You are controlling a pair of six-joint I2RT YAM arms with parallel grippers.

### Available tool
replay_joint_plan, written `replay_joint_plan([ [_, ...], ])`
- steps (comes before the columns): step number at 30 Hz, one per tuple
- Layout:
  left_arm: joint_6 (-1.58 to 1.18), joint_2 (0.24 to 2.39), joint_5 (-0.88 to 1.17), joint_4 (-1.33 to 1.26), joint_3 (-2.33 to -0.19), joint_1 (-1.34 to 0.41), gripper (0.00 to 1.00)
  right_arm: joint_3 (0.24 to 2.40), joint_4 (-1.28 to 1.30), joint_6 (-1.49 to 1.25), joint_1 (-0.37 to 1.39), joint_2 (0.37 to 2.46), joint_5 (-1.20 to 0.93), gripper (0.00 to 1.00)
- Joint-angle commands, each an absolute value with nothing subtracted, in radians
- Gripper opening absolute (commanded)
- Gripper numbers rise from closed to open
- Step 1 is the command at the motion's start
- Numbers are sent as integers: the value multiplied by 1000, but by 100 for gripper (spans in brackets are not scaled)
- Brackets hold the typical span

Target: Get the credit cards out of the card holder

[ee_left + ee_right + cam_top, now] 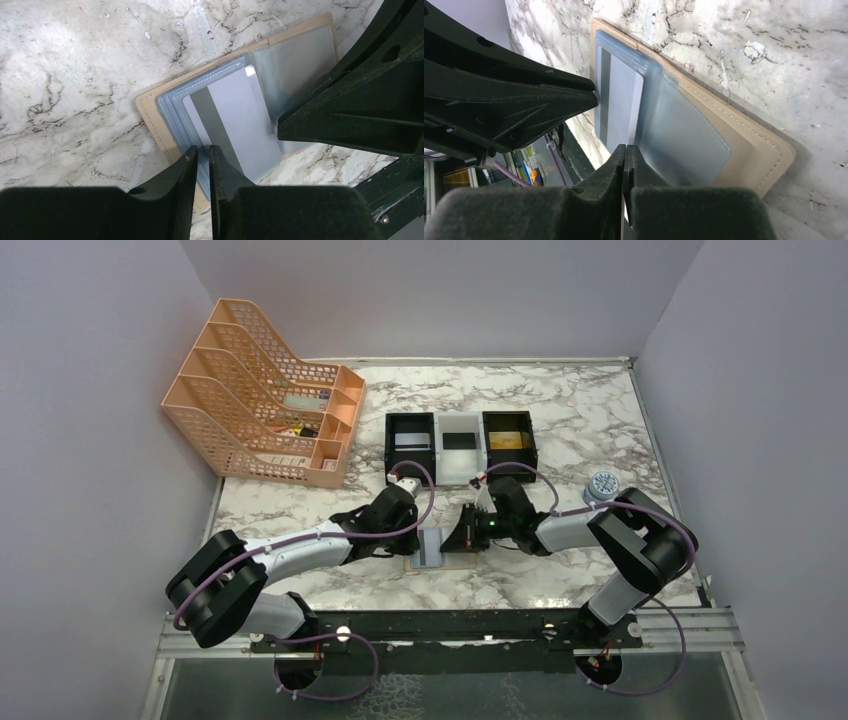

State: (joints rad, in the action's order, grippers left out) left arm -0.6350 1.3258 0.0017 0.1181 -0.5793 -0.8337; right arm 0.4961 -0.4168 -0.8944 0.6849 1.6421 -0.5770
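Observation:
The tan card holder (pixel 437 548) lies open on the marble table between my two grippers. In the left wrist view its tan edge (pixel 150 107) frames grey-blue sleeves, with a grey card (pixel 235 120) bearing a dark stripe on top. My left gripper (pixel 203 150) is at the near edge of the sleeves, its jaws almost together with a thin slit and nothing seen between them. My right gripper (pixel 625 148) is shut, its tips on the sleeves beside the card (pixel 621 100), near the middle of the holder (pixel 749 145). The grippers face each other across the holder.
Two black trays (pixel 410 445) (pixel 509 440) and a white tray (pixel 460 445) stand in a row just behind the holder. An orange file rack (pixel 265 410) is at the back left. A small grey round object (pixel 600 485) sits to the right.

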Motion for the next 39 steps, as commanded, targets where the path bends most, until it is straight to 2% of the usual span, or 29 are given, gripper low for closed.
replay_joint_plan([
  [1,-634,1305,-29,146,-569,-838,19,499,-392,-888,678,1607,-539,6],
  [7,-637,1286,-29,146,-574,-839,23,517,-395,-874,678,1611,-540,18],
  [11,-656,1255,-13,121,-579,-839,42,527,-425,-870,678,1640,-561,22],
  [15,-657,1250,29,100,-624,-839,49,504,-479,-888,678,1642,-556,27],
  [19,-660,1274,39,109,-634,-839,48,508,-467,-889,678,1634,-541,28],
  [23,-694,1312,105,65,-608,-839,41,520,-458,-886,678,1659,-560,27],
  [30,-704,1348,113,45,-559,-840,34,517,-513,-910,678,1713,-604,24],
  [35,-682,1365,98,60,-550,-842,28,525,-526,-920,678,1738,-615,16],
  [39,-664,1371,72,97,-558,-842,26,523,-525,-922,678,1733,-612,5],
])
